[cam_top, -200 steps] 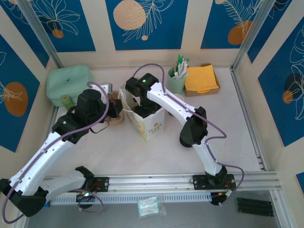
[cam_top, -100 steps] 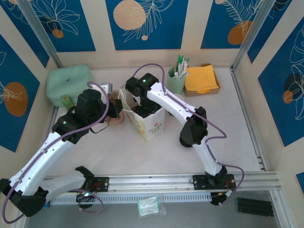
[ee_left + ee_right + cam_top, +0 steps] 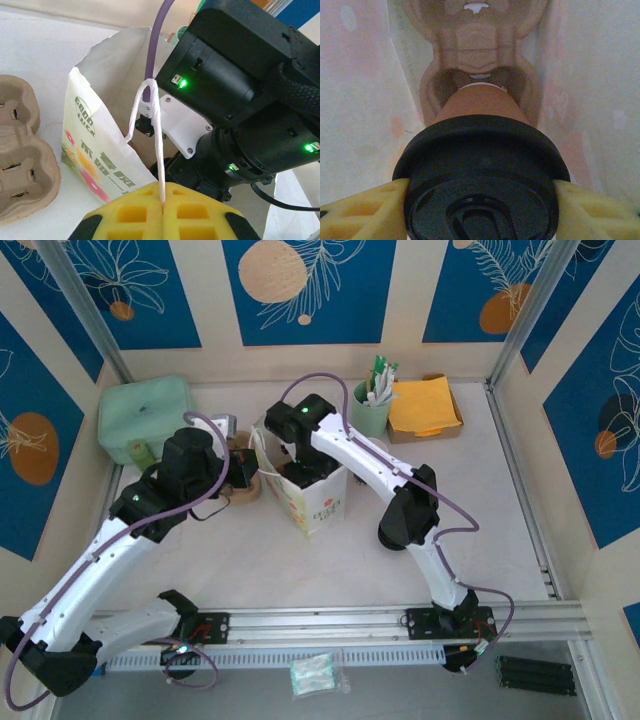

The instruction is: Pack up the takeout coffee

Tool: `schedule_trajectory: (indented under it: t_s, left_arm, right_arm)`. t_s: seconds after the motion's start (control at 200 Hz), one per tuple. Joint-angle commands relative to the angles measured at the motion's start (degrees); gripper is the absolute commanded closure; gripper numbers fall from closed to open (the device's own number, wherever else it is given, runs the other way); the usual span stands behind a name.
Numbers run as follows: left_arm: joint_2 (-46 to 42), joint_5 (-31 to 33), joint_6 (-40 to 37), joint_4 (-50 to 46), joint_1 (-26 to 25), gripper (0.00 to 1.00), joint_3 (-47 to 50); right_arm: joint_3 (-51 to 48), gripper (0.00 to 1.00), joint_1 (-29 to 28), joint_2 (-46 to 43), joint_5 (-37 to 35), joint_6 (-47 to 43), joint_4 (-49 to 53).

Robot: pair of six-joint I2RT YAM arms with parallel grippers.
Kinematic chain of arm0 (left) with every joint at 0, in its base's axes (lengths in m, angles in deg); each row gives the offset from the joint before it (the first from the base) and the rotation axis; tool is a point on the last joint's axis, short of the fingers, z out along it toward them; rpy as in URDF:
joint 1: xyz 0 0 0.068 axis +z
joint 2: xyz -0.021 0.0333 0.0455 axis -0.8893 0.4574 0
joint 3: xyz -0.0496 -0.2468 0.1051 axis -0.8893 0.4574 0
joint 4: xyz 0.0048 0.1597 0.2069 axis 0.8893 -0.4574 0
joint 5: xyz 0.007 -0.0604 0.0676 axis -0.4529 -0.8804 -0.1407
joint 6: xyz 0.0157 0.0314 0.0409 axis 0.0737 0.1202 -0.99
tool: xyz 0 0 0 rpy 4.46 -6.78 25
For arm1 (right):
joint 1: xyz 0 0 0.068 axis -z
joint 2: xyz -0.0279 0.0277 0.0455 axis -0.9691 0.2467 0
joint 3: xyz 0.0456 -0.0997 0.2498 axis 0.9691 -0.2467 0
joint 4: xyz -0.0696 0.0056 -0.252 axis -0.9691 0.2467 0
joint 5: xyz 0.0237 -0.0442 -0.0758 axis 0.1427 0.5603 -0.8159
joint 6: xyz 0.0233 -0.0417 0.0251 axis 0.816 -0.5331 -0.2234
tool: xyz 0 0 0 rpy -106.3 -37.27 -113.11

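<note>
At far left, green container: a pale green lidded container point(image 3: 145, 418) is sitting at the table's back left corner.
Left arm: the left arm point(image 3: 120, 540) is reaching from the near edge toward the paper bag.
Table carrier: a brown pulp cup carrier point(image 3: 17, 150) is lying on the table just left of the bag.
Left gripper: the left gripper point(image 3: 162, 205) is closing its yellow fingers tightly on the bag handle point(image 3: 155, 145), a thin white loop, and is holding it upright.
Paper bag: a white paper bag point(image 3: 310, 495) with printed flowers and lettering is standing open at the table's middle.
Right arm: the right arm point(image 3: 360, 460) is bending down into the bag's mouth.
Right gripper: the right gripper point(image 3: 480, 210) is gripping the takeout coffee on both sides at its black lid point(image 3: 480, 170).
Takeout coffee: the takeout coffee point(image 3: 480, 107), a brown cup, is hanging inside the bag, with its lower end at a well of a second pulp carrier point(image 3: 475, 45) at the bottom. Whether it is fully seated cannot be told.
Back right: a green cup of utensils point(image 3: 372, 410) is standing beside a box of yellow napkins point(image 3: 424, 405).
</note>
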Motion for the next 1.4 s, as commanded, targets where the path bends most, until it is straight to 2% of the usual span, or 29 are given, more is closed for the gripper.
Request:
schedule_trajectory:
  t_s: [0.0,0.6,1.396]
  left_arm:
    - [-0.61,0.75,0.57,-0.63,0.42,1.0,-0.04]
    - [-0.6,1.07,0.8,-1.02,0.42,1.0,-0.18]
    - [-0.38,0.72,0.93,-0.68,0.43,1.0,-0.05]
  right_arm:
    - [-1.02,0.38,0.32,-3.18,1.2,0.52,-0.03]
    - [-3.31,0.38,0.87,-3.7,1.4,0.54,-3.69]
    - [-12.54,0.38,0.57,-6.56,-0.13,1.17,-11.52]
